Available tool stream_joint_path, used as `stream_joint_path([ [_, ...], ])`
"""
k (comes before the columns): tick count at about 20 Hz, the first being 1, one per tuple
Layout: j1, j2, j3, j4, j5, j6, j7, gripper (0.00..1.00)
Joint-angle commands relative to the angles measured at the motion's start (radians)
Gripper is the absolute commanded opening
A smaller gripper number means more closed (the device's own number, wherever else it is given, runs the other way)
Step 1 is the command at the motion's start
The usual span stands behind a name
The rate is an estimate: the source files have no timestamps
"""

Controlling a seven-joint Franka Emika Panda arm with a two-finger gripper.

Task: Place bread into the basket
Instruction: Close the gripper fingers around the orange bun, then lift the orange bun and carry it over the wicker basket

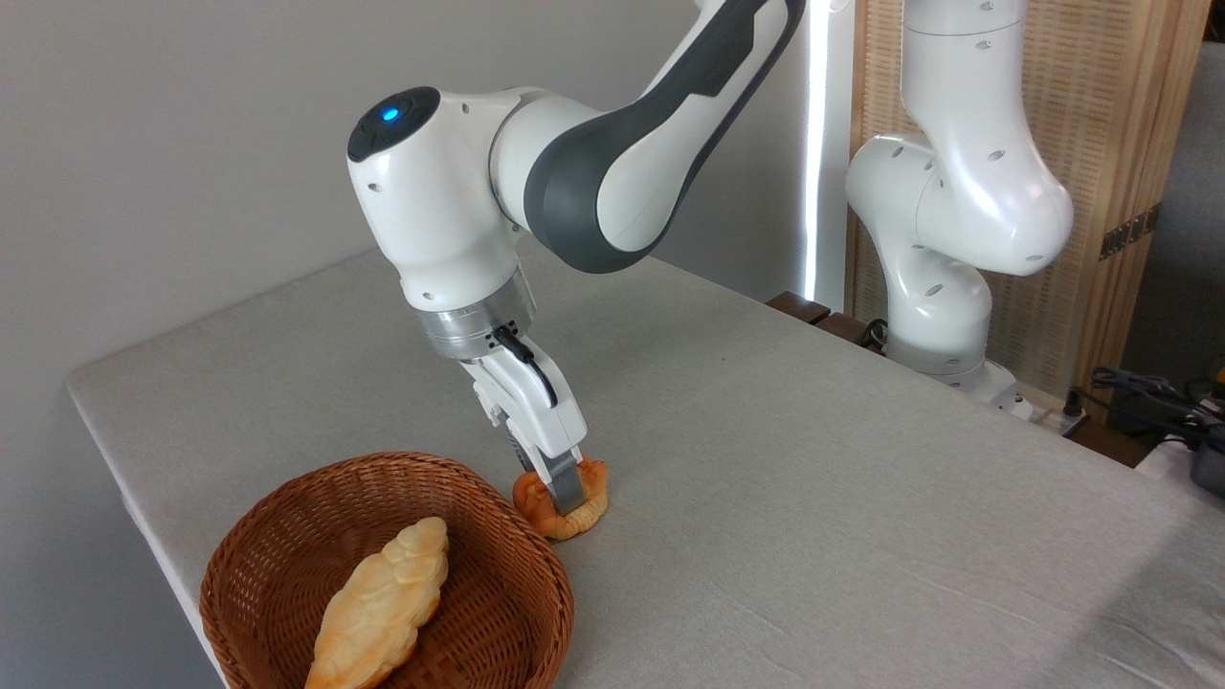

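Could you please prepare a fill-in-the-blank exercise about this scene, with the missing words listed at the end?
1. The gripper is down at the small orange-brown bun, which sits on the ____ just beside the basket.
2. The thing lying inside the basket is a pale braided ____.
3. The basket is woven from wicker of a ____ colour.
4. A small light on top of the arm's wrist housing glows ____.

Missing words: table; loaf; brown; blue
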Motion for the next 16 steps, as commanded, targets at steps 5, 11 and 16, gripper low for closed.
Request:
stream_joint_path([
  [5, -0.004, -0.098, 0.008, 0.008, 0.006, -0.097, 0.018, 0.36],
  [11, -0.001, -0.132, 0.019, 0.068, -0.009, -0.134, 0.03, 0.4],
  [16, 0.004, -0.126, 0.019, 0.11, -0.034, -0.06, 0.03, 0.41],
])
